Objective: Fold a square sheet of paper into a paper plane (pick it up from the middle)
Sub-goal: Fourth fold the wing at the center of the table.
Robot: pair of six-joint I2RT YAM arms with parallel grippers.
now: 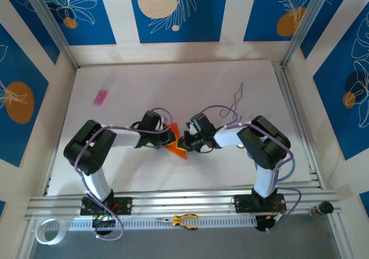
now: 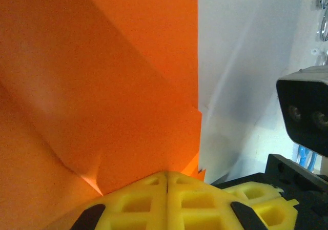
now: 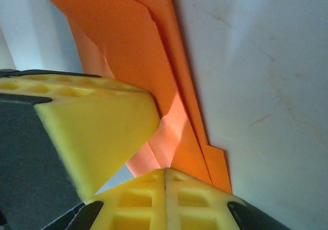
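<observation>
Orange sheet [image 1: 176, 145] part-folded, plane not yet finished

Top view: a narrow pointed shape is seen midway on the worktop [image 1: 173, 86], held between the left gripper [image 1: 168, 133] and right gripper [image 1: 185, 139]. Left wrist view: layered folds are clamped in closed jaws. Right wrist view: stacked edges are likewise pinched in closed jaws. Several creases are judged done; the final wing folds are judged left.

No legible text, label or number anywhere

Both arms bent inward, left fingers [image 2: 138, 202] shut, right fingers [image 3: 195, 204] shut, close together
</observation>
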